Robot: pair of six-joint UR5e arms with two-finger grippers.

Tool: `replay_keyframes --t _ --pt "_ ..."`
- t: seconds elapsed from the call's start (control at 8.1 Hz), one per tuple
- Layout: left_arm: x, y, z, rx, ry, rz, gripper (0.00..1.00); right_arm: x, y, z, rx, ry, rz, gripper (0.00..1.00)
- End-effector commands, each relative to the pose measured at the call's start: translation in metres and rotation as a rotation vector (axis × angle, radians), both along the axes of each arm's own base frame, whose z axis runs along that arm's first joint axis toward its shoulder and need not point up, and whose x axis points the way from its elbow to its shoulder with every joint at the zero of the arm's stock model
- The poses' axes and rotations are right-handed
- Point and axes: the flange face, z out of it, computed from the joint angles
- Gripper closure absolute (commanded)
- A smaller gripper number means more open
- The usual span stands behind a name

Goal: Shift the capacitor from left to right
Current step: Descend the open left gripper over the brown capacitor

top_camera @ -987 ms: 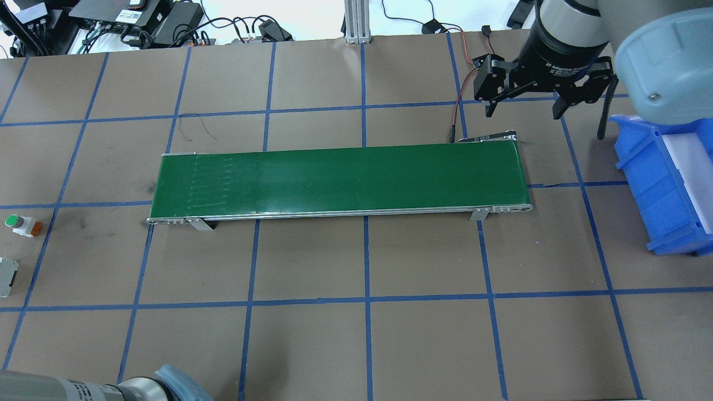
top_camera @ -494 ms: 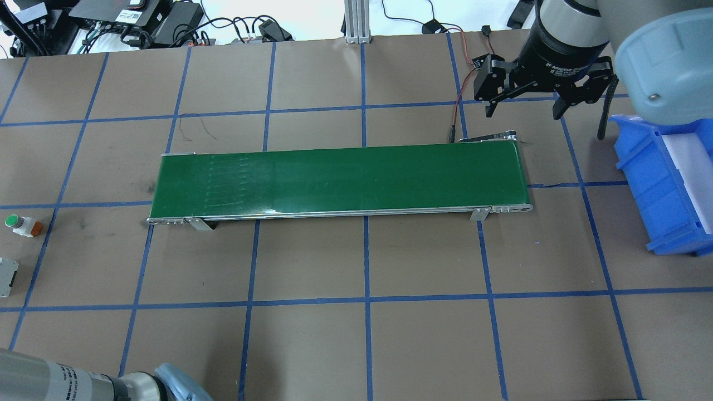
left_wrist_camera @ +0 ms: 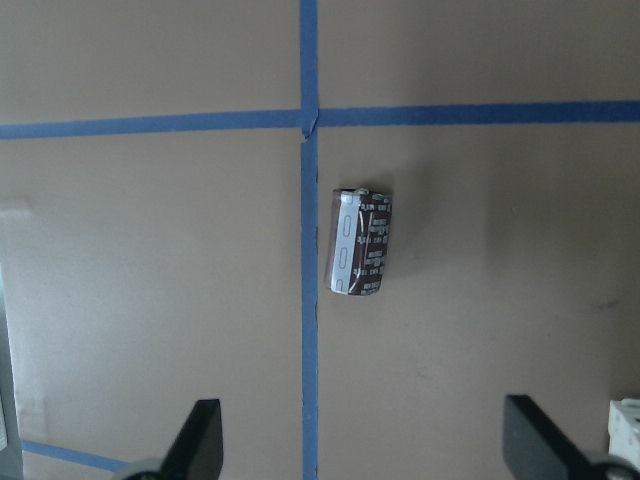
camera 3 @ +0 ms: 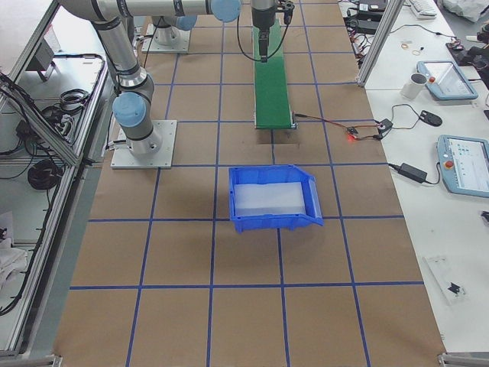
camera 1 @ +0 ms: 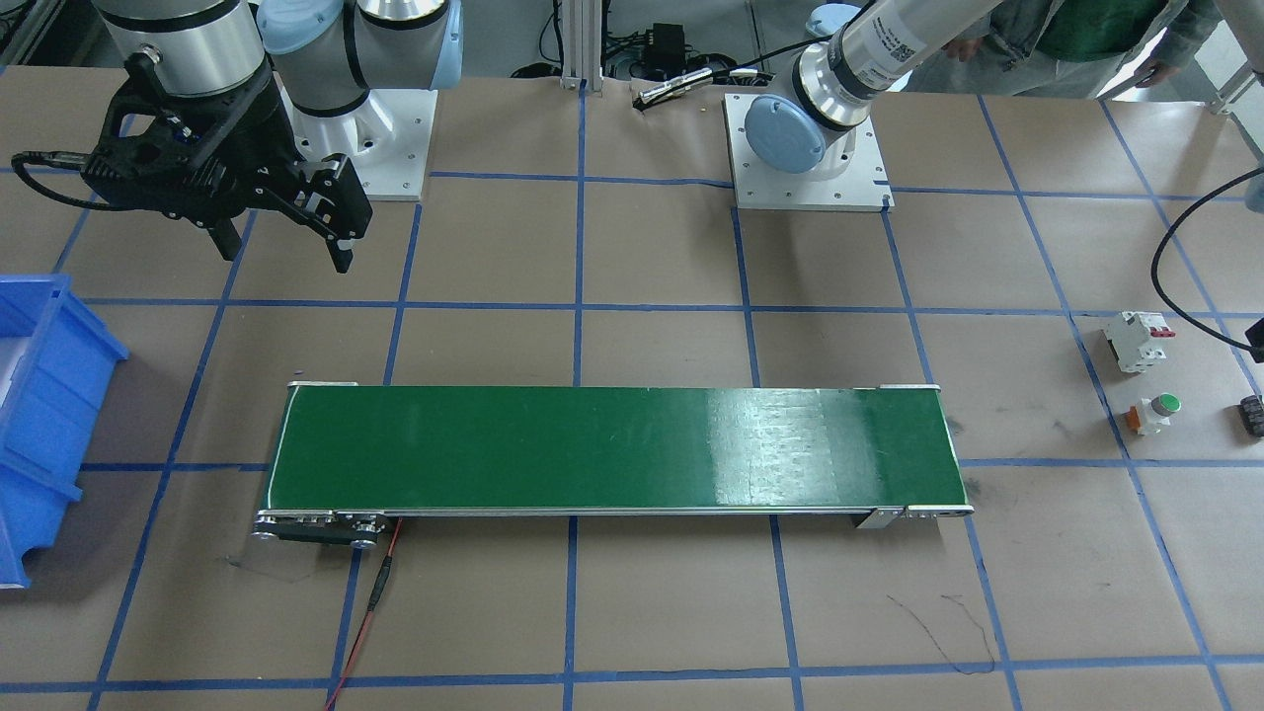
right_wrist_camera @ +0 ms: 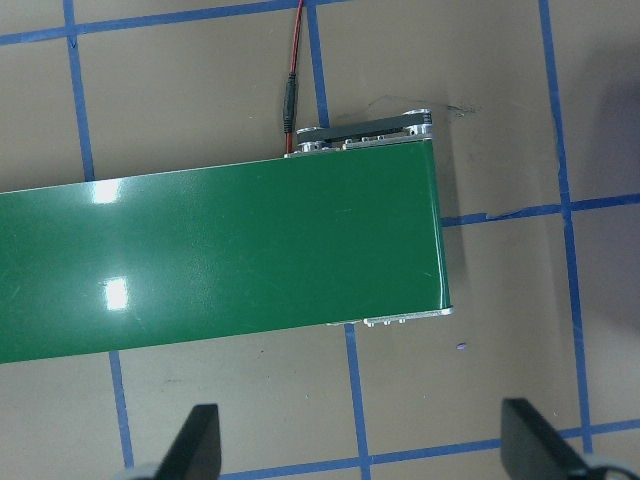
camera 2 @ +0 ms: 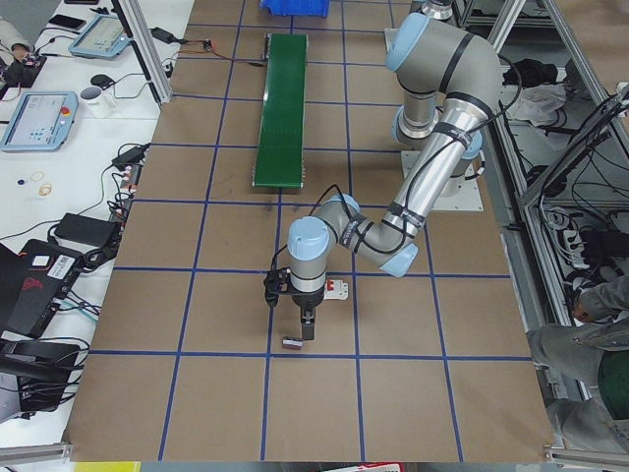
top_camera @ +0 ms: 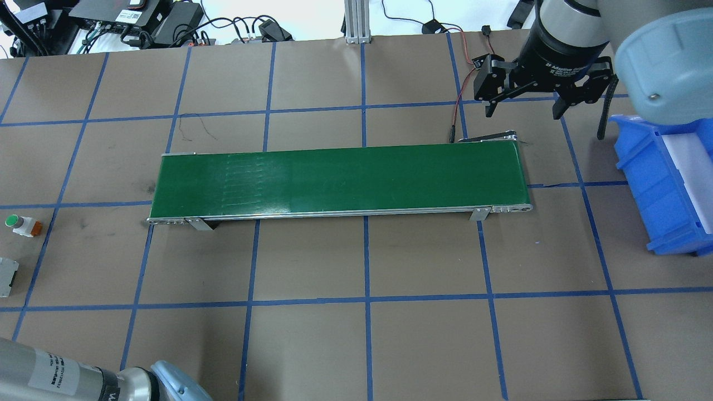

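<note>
Capacitor (left_wrist_camera: 360, 243) lies sideways on the desk (left_wrist_camera: 150, 250), long axis along the neighbouring blue tape line (left_wrist_camera: 309, 330), lead end unclear. The left jaws hover wide above it and the right jaws are wide too.

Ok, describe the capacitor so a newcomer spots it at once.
Start at the green conveyor belt and go past its end on the robot's left, where three small parts lie on brown paper. The capacitor is the outermost: a stubby dark cylinder on its side, unlike the green-capped push button and white circuit breaker.
</note>
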Motion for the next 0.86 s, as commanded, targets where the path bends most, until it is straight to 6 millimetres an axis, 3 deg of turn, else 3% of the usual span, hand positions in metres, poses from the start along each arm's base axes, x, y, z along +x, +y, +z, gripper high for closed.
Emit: replay_keyframes --t 0.0,0.49,0.74 --pt "0.02 0.001 -0.031 -0.058 -0.014 0.008 0.0 0.0 0.0 0.0 0.0 -0.001 0.0 0.0" --pt "0.024 -0.004 -0.055 -0.113 0.028 -0.001 0.0 0.0 0.0 0.0 0.0 -0.001 0.0 0.0" --pt "0.023 -0.009 -0.076 -0.14 0.073 -0.009 0.01 0.0 0.0 0.0 0.0 -0.001 0.0 0.0"
